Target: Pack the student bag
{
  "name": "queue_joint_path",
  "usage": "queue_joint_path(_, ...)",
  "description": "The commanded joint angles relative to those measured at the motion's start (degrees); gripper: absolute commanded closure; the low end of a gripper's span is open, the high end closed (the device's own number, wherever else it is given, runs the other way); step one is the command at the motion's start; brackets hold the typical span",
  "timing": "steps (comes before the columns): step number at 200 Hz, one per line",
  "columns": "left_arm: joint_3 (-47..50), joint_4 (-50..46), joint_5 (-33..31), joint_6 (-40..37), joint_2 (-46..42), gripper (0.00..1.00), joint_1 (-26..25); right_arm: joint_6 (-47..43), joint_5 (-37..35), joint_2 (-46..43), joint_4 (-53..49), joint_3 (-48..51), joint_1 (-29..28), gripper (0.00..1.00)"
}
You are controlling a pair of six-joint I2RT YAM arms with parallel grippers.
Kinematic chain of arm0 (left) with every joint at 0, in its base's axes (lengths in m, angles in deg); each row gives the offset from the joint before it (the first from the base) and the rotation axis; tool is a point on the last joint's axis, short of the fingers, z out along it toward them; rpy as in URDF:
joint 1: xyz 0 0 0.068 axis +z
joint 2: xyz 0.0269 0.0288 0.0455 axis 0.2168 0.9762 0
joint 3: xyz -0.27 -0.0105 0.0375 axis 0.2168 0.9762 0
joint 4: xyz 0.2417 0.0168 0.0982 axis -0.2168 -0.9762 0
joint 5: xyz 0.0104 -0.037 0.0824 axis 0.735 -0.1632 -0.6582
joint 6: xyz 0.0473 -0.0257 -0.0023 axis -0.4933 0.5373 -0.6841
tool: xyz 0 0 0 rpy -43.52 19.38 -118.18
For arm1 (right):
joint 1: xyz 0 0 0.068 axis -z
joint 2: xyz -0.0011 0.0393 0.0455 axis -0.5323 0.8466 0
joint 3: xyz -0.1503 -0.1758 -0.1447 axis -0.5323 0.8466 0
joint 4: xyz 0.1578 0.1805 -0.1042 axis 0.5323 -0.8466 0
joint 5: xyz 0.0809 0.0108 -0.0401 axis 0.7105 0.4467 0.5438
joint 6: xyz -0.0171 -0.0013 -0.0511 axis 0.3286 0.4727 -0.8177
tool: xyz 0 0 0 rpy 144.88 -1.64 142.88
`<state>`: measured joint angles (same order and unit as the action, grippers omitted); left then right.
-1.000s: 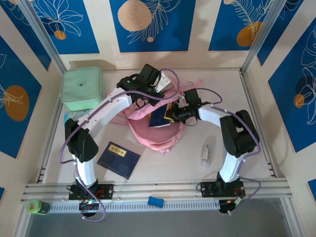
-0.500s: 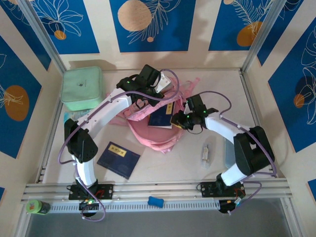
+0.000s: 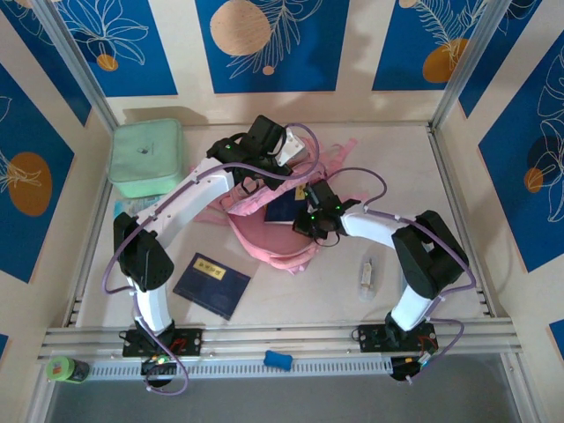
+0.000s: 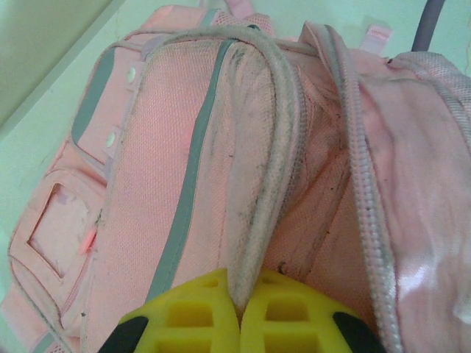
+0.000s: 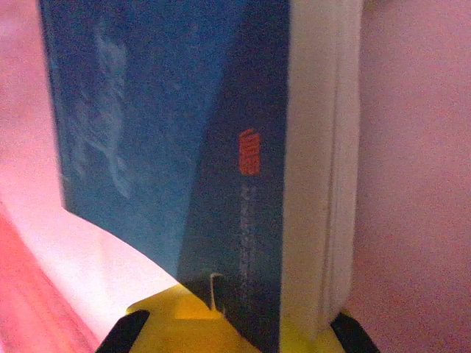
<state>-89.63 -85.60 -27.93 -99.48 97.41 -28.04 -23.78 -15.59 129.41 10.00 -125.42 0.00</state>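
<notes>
Student bag (image 3: 275, 251) lies mid-table between my arms. Since half a second ago my right gripper (image 3: 307, 220) has come down over its open mouth, clamped on a blue book (image 5: 176, 147). My left gripper (image 4: 239, 312) pinches the bag's rim piping. A mint green case (image 3: 145, 159) sits far-left and a dark notebook (image 3: 211, 284) near-left.

student bag (image 4: 184, 184): soft woven cloth, scuffed | book (image 5: 162, 125): matt cover, paper pages

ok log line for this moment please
left gripper: shut on student bag rim | right gripper: shut, tips against blue book inside the bag | second blue book: on table
</notes>
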Motion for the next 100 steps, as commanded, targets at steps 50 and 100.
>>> queue_joint_path(50, -1.6, 5.1, 1.6, -0.7, -3.9, 1.0, -0.4, 2.7, -1.9, 4.1, 9.8, -5.5, 4.6, 1.0)
queue_joint_path(100, -0.9, 5.2, 0.8, -1.0, -3.2, 1.0, -0.4, 3.6, 0.8, -2.9, 8.0, -1.6, 5.2, 1.0)
